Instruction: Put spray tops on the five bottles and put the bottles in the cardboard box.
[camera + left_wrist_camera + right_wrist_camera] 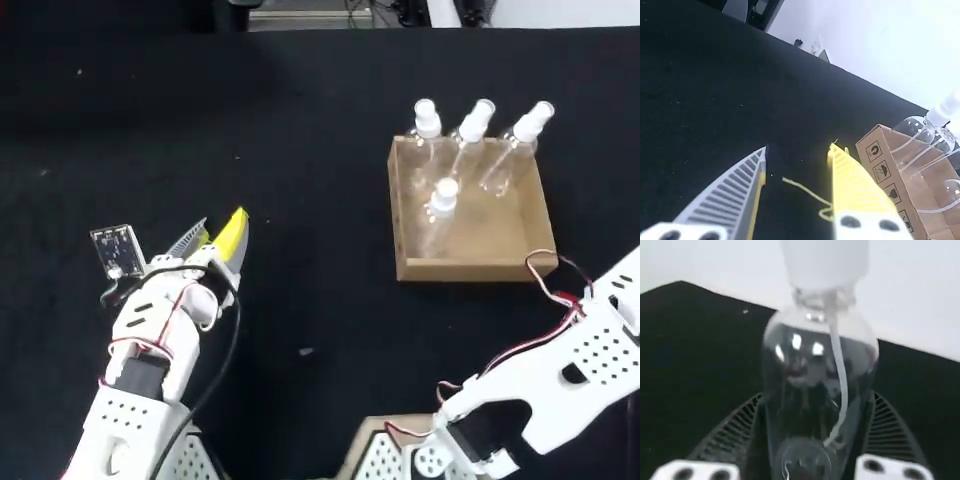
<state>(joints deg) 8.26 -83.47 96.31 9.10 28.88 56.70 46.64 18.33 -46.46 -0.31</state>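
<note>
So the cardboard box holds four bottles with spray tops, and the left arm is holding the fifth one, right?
Not the left arm. The cardboard box does hold four bottles with spray tops, but the fifth bottle sits between the fingers of the right gripper, as the right wrist view shows. The left gripper is open with nothing in it.

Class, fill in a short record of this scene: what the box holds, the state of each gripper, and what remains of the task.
box contents: cardboard box holds four bottles, all with spray tops
left gripper: open, empty, over the black table, apart from the box
right gripper: open around the fifth bottle, spray top fitted
remaining: fifth bottle not yet in the box
</note>
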